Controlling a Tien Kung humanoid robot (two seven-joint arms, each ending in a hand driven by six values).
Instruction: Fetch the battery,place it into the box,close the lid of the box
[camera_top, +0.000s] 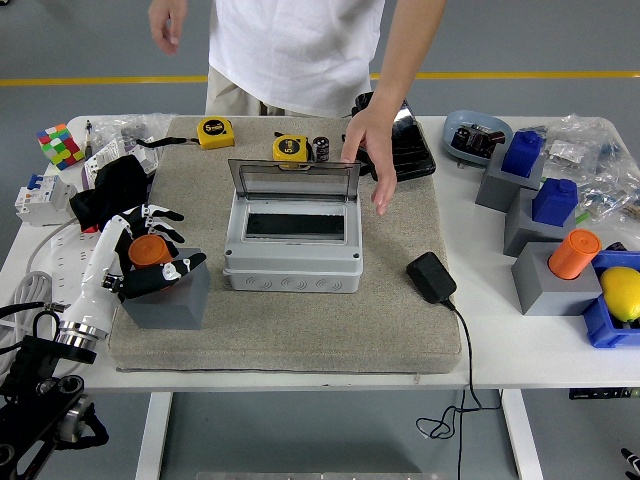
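At the bench's left our left hand (150, 250) is closing its fingers around an orange cylinder (150, 249) (person's hand (372, 150) beside the open box (291, 240)), battery (321, 148) behind it.

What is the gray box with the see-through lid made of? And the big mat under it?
The gray box looks like smooth molded plastic, with a matte sheen and rounded corners. Its lid seems clear plastic in a gray frame, since you can see through it. The mat looks like soft beige felt or foam; its surface is fuzzy.
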